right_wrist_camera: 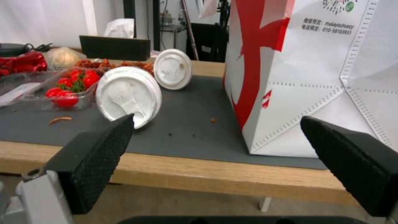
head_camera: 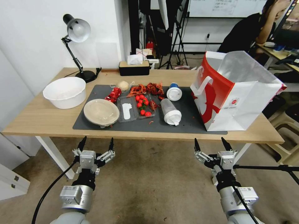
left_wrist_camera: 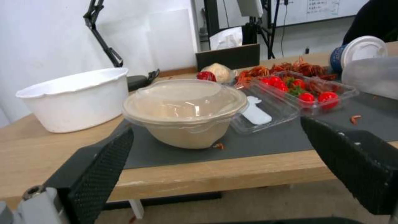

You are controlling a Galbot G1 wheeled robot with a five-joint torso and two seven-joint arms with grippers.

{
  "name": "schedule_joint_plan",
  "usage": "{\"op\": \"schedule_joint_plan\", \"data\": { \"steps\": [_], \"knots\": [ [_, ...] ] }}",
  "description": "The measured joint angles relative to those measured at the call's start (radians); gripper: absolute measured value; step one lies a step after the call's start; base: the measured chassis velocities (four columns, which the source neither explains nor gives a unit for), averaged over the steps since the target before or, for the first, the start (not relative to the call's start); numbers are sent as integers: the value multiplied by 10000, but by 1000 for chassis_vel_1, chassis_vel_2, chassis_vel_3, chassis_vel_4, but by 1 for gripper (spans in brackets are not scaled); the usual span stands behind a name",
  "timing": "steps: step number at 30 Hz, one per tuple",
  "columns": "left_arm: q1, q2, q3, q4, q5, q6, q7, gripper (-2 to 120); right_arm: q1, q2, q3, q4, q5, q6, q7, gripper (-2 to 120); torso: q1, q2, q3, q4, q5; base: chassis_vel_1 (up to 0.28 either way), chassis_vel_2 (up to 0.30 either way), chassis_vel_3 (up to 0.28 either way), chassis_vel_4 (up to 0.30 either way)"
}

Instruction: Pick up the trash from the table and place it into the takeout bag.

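Both hands hung above and in front of the surface [head_camera: 37,119] edge, the left hand [head_camera: 96,146] and the right hand [head_camera: 211,145] each spread wide and holding nothing. The beige lidded bowl [head_camera: 101,112] sat on the grey mat [head_camera: 187,124] straight ahead of the left hand, the nearer of the two; the tipped cup [head_camera: 170,111] lay with its long axis toward the right hand. The takeout bag [head_camera: 236,93] stood upright at the mat's right end, and a clear tomato tray [head_camera: 137,107] lay between bowl and cup.
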Motion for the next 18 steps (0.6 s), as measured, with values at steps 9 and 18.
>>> {"op": "schedule_joint_plan", "data": {
  "steps": [9, 18],
  "knots": [
    [0, 0, 0, 0, 0, 0, 0, 100, 1, 0, -1, 0, 0, 0, 0, 100, 0, 0, 0, 0, 0, 0, 0, 0, 0],
    [0, 0, 0, 0, 0, 0, 0, 100, 0, 0, 0, 0, 1, 0, 0, 100, 0, 0, 0, 0, 0, 0, 0, 0, 0]
  ]
}}
